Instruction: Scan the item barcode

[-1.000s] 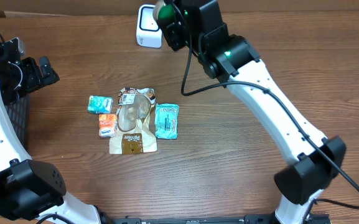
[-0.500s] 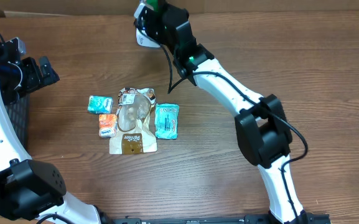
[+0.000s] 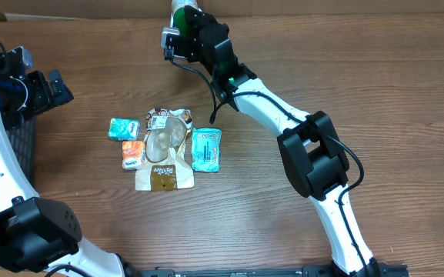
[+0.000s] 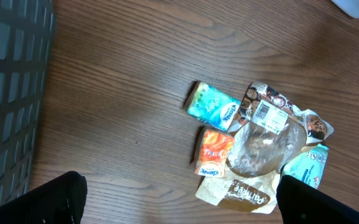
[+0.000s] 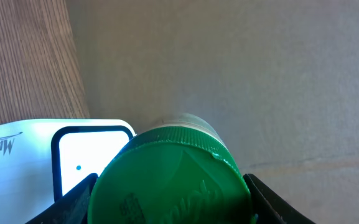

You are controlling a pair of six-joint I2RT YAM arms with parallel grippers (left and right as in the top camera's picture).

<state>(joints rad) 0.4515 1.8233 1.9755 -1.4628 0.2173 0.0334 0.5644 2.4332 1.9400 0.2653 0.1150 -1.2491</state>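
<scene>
- Overhead: the right arm reached diagonally across the table (image 3: 375,92), stretched long and low from its base at the near right to the far edge. The right gripper (image 3: 180,34) carried the green-capped container (image 3: 185,8) there, which looked like the presenting step of the scan. The left arm was folded back at the left side, with the left gripper (image 3: 51,88) turned towards the centre and its fingers spread wide on nothing, probably parked out of the way. A teal packet (image 3: 123,128), an orange packet (image 3: 133,155), a brown pouch (image 3: 164,158) and a teal wipes pack (image 3: 205,148) lay bunched mid-table, well apart from both grippers and apparently waiting their turn.
- Left wrist: the camera looked down from height. Both fingertips (image 4: 61,199) showed only at the bottom corners, far apart and empty. A dark mesh basket (image 4: 8,93) stood at the left, probably for finished items.
- Right wrist: the green cap filled the lower frame, pinched between the fingers (image 5: 67,208) on either side. The container sat just in front of the white scanner (image 5: 17,146), partly covering its lit window. Whether a barcode faced that window could not be told.
</scene>
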